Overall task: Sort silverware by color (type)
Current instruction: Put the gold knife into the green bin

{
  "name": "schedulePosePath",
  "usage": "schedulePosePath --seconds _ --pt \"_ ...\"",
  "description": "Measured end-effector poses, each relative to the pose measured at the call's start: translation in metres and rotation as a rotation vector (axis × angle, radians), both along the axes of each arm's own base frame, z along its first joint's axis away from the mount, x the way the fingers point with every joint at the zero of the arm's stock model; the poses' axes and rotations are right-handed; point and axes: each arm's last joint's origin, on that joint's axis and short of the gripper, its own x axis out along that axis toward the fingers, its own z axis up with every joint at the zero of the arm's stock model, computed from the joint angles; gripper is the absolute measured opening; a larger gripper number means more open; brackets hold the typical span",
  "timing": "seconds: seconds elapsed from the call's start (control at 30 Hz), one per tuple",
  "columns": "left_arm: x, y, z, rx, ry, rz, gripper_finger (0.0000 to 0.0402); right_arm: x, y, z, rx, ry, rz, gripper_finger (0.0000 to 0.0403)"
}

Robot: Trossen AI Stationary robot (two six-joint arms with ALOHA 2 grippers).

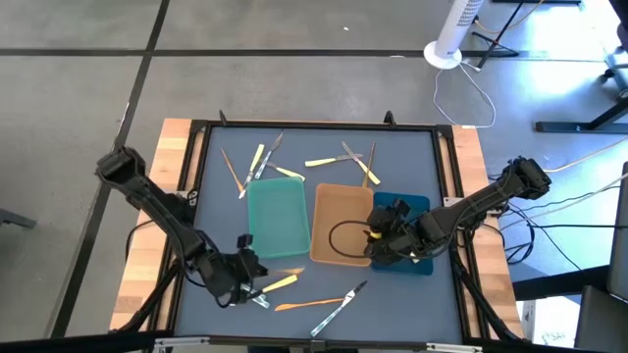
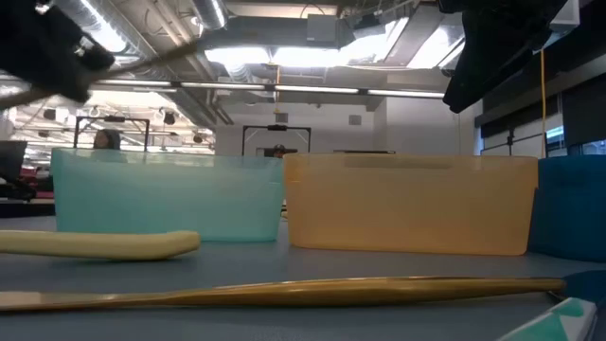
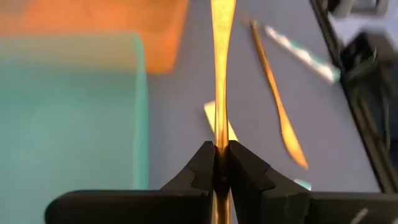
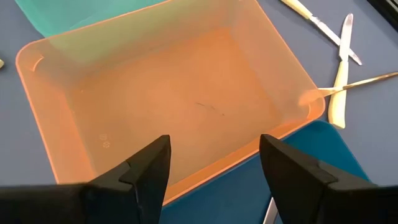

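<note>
Now we see our left gripper (image 3: 222, 165) clamped on a gold utensil (image 3: 222, 74) near the teal tray's (image 1: 276, 218) front corner. Our right gripper (image 4: 214, 165) hangs apart over the tan tray's (image 4: 56, 149) edge; loose silverware (image 1: 294, 162) rings the trays.

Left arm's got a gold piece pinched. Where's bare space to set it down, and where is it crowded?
The tan tray and the teal tray both look empty. The mat to the left of the teal tray is bare too. Crowded: silverware scattered behind the trays, and more near the left gripper along the front edge.
</note>
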Motion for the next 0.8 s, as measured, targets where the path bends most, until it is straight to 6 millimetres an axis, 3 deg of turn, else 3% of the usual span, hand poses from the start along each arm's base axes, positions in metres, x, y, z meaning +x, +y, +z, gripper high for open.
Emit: schedulePosePath --seconds 0.4,0.8 --pt "-0.006 0.024 0.048 -0.040 -0.292 0.266 0.0024 0.000 0.000 0.000 -0.016 -0.009 -0.006 0.0234" --pt "0.008 0.056 0.056 -0.147 -0.346 0.488 0.0024 0.000 0.000 0.000 -0.020 -0.013 -0.008 0.0234"
